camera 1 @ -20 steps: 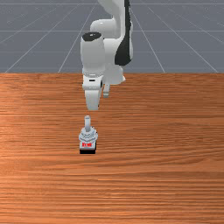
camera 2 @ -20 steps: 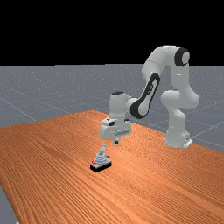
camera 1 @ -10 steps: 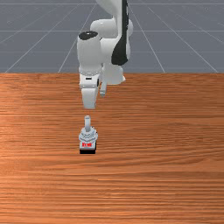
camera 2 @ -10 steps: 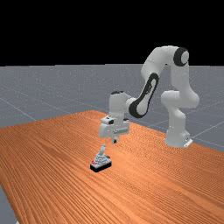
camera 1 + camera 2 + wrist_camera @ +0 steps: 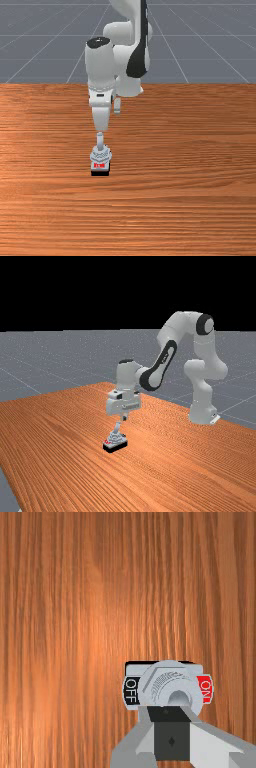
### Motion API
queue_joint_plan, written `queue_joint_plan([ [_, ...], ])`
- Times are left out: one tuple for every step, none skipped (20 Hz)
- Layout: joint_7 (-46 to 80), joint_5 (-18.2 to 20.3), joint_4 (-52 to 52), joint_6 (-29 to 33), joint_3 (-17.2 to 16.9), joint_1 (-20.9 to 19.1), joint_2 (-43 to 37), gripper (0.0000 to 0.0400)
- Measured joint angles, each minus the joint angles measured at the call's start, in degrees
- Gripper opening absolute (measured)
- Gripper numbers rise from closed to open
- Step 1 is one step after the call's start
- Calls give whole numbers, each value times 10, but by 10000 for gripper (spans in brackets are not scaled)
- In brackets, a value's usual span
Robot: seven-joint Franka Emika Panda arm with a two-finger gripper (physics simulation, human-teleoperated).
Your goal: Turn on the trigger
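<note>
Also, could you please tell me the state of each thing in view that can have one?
Switch, standing on the table.
Lever, leaning away from the red ON label, so it seems off.
End effector, just above the lever; whether it touches, I cannot tell.
Arm, bent, reaching over the table.

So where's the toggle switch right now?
In the front view, the toggle switch stands on the wooden table, left of the middle; in the far view it sits just below the gripper.
</note>
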Motion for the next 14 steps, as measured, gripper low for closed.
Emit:
queue_joint_plan([
  [13,9,-4,19,0,2,0,0],
  [16,6,7,7,-1,2,6,0],
  [13,4,19,-5,0,0,13,0],
  [13,5,24,-8,1,-1,16,0],
  [15,9,25,1,2,-1,18,0],
  [56,-32,26,1,-21,22,21,0],
  [63,-42,13,7,-26,29,14,0],
  [59,-5,2,4,-12,16,4,0],
  [66,-8,-14,11,-16,20,-6,0],
  [42,-23,-6,-31,-15,15,-7,0],
  [40,-22,-25,-11,-16,17,-18,0],
  [43,-26,-44,19,-18,21,-27,0],
  [47,-31,-49,22,-21,24,-31,0],
  [40,-24,-46,9,-17,19,-31,0],
])
